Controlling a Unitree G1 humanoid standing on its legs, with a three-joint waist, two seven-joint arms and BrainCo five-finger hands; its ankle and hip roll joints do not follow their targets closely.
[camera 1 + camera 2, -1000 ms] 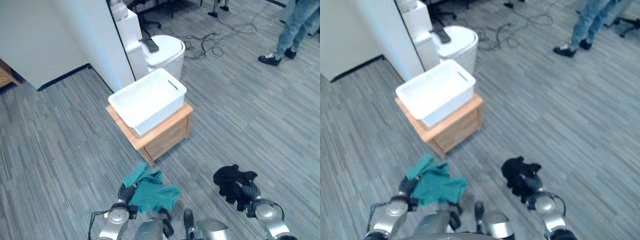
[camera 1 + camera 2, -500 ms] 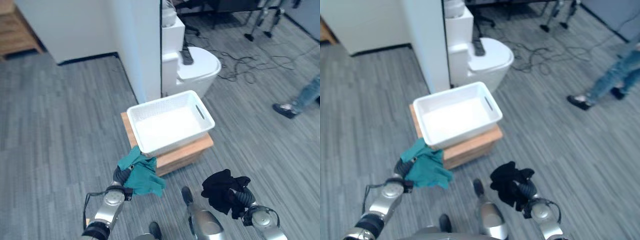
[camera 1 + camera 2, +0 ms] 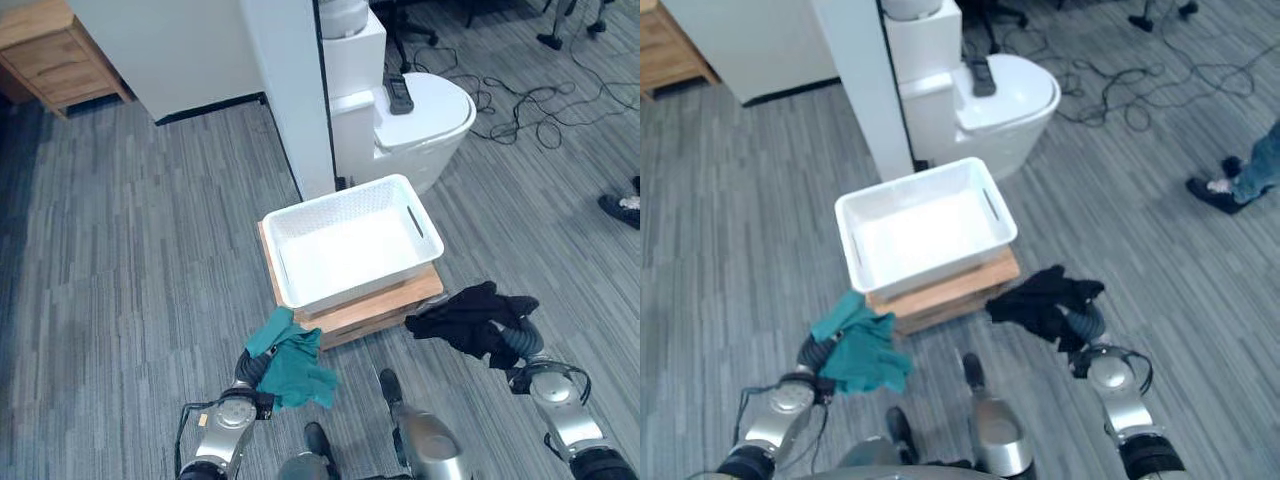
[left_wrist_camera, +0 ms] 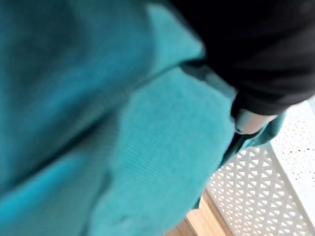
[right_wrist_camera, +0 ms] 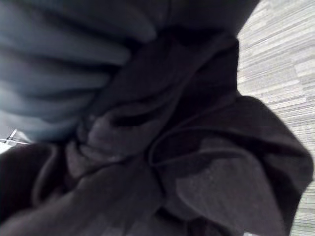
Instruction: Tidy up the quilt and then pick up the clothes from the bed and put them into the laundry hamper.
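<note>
Now the left hand [image 3: 252, 366] is clutching a teal garment [image 3: 291, 360] just off the near left corner of the wooden stand [image 3: 372, 305] carrying the empty white hamper [image 3: 350, 242]. Meanwhile the right hand [image 3: 513, 340] is gripping a black garment [image 3: 465, 317] by the stand's near right corner.

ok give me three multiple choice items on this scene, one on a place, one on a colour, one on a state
1. Where does the white laundry hamper stand?
A. on the floor
B. on a low wooden cabinet
C. on the toilet

2. What colour is the garment in the left hand?
A. teal
B. red
C. yellow

3. What is inside the hamper?
A. both garments
B. one garment
C. nothing

Answers:
1 B, the wooden cabinet shows under it.
2 A, the teal garment hangs from that hand.
3 C, its bottom is bare; the right hand holds the black garment.
</note>
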